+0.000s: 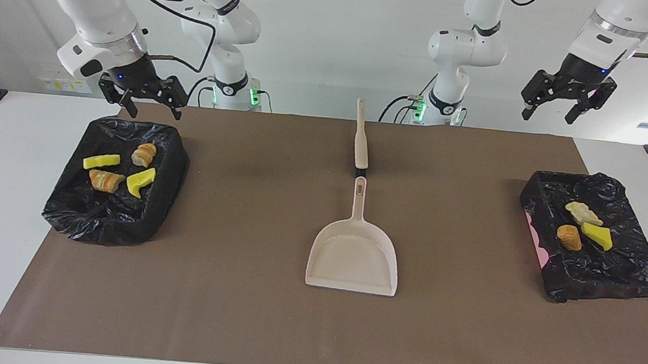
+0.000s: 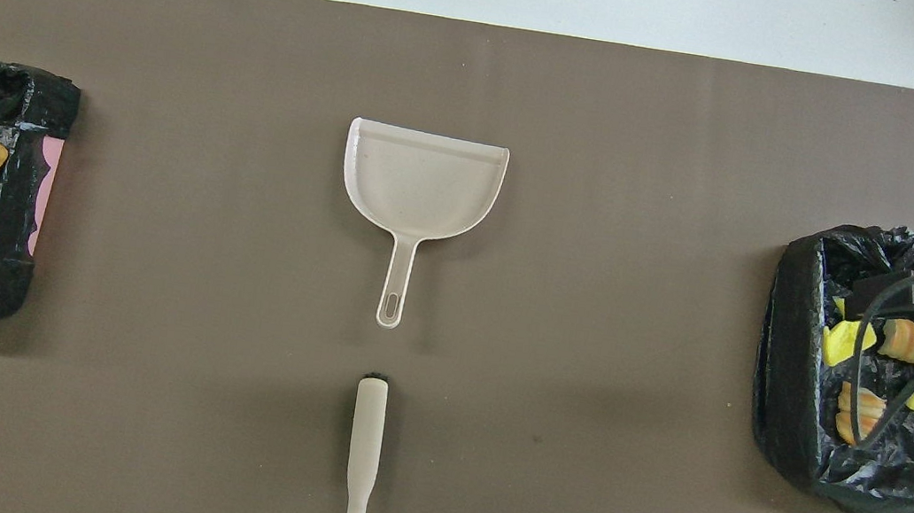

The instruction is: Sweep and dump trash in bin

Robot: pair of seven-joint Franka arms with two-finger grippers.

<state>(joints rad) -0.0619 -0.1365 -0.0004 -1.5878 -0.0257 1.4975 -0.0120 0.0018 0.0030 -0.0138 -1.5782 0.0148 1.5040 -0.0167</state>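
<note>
All the trash lies in two black-lined bins. The bin (image 1: 175, 164) at the right arm's end holds several scraps, among them a yellow wedge (image 1: 101, 161) and an orange lump (image 1: 105, 180). The bin (image 1: 605, 282) at the left arm's end holds a tan lump (image 1: 583, 213), a brown lump (image 1: 569, 237) and a yellow wedge (image 1: 596, 234). My right gripper (image 1: 153, 108) hangs open and empty over its bin. High over the table's corner at its own end, my left gripper (image 1: 549, 113) is open and empty.
A beige dustpan (image 1: 353, 254) lies mid-table, its handle toward the robots. In line with it, nearer the robots, lies the beige brush (image 1: 361, 141). A brown mat (image 1: 232, 313) covers the table. In the overhead view the right arm's cable (image 2: 897, 372) crosses its bin.
</note>
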